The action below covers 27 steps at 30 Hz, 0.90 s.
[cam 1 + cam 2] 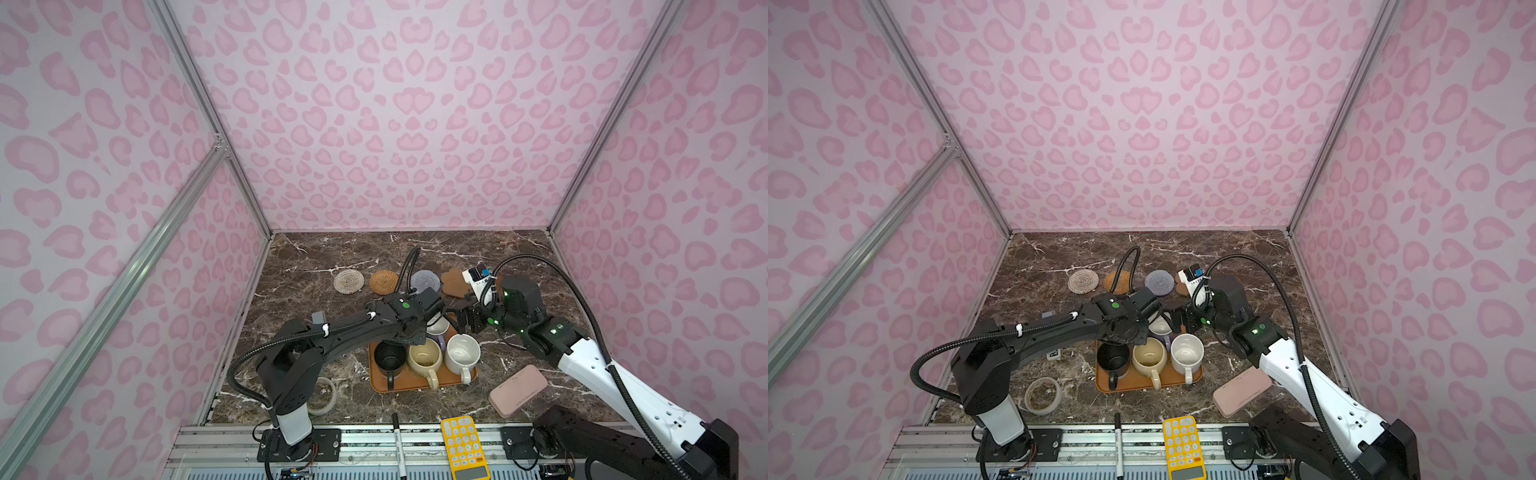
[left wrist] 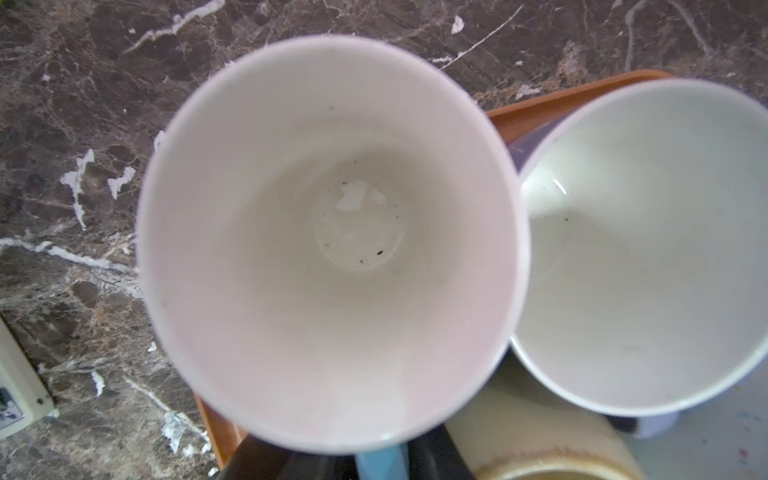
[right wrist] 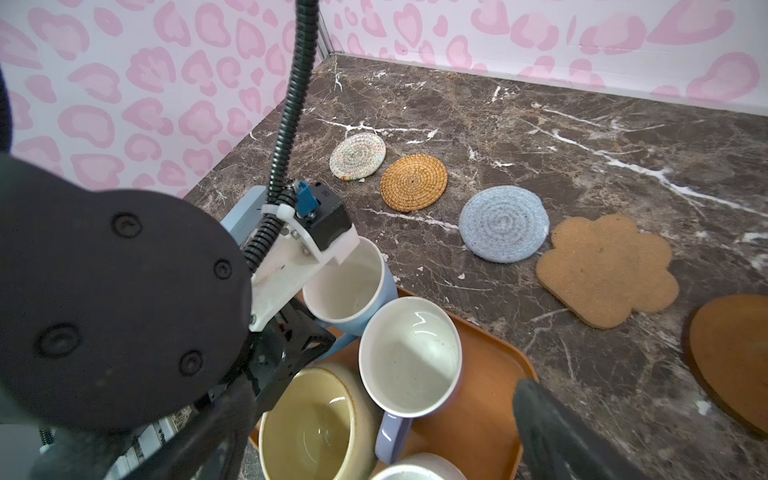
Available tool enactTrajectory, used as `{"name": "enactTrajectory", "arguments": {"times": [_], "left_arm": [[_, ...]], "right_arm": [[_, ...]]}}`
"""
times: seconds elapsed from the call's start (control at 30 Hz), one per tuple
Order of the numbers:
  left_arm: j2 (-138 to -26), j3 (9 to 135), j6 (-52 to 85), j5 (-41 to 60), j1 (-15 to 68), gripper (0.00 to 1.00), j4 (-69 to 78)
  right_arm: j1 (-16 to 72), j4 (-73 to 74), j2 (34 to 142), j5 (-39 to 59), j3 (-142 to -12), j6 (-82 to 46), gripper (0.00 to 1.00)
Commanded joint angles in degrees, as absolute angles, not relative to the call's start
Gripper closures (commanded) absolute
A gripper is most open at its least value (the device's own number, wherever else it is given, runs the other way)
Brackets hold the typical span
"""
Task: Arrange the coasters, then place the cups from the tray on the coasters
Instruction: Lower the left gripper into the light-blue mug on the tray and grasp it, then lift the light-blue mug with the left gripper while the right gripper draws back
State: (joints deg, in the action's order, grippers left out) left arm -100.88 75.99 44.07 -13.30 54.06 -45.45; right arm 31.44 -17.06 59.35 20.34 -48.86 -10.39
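1. Nearest, the matte black mug [image 1: 389, 356], the cream-yellow mug [image 1: 424, 359] and the white speckled mug [image 1: 462, 353] stood in the front row of the tray [image 1: 415, 384].
2. Behind them, the lavender mug [image 3: 409, 357] and the light blue mug [image 2: 332, 241] stood just beside each other at the tray's far edge.
3. The left gripper [image 3: 303, 345] sat over the light blue mug on its handle side. Its fingers were hidden, so I could not tell whether it had hold of the handle.
4. The right gripper [image 1: 468, 321] hung near the tray's far right corner, jaws wide and empty.
5. Lifting the blue mug looked like the step in hand. It called for a square grip and a straight, level rise clear of the lavender mug.
6. Farthest, the cream coaster [image 1: 348, 281], orange-tan coaster [image 1: 384, 282], grey-blue coaster [image 1: 425, 281] and cork flower coaster [image 1: 455, 282] lay bare in a row.
7. Only the right wrist view showed the wooden coaster [image 3: 731, 361] plainly. Only the two wrist views looked into the blue mug, which the left arm covered in both top views.
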Motion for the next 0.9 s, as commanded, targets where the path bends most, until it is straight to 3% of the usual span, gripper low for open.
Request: {"name": "enactTrajectory", "arguments": {"times": [0.0,0.23,0.33,0.43,0.53,0.87], "left_arm": [[-101.89,76.72,45.01,-14.81,54.15,0.72,-45.77],[-102.65,76.73,45.33,-15.99,54.14,0.73,-45.26],[-102.40,76.73,45.42,-15.92,54.14,0.86,-45.12],[-101.56,76.73,45.60,-16.42,54.14,0.89,-45.43],[-100.37,76.73,45.79,-17.72,54.14,0.99,-46.50],[-94.24,76.71,46.62,-20.70,54.14,0.99,-49.39]], "right_arm": [[31.47,-15.77,59.44,19.18,-48.35,-10.89,0.01],[31.39,-16.39,59.38,16.96,-48.52,-11.07,0.01],[31.38,-16.26,59.33,16.67,-48.53,-11.25,0.01],[31.41,-16.26,59.20,16.80,-48.57,-11.42,0.01],[31.41,-16.08,58.82,16.52,-48.37,-11.42,0.01],[31.39,-15.05,58.28,16.96,-47.95,-11.76,0.01]]}}
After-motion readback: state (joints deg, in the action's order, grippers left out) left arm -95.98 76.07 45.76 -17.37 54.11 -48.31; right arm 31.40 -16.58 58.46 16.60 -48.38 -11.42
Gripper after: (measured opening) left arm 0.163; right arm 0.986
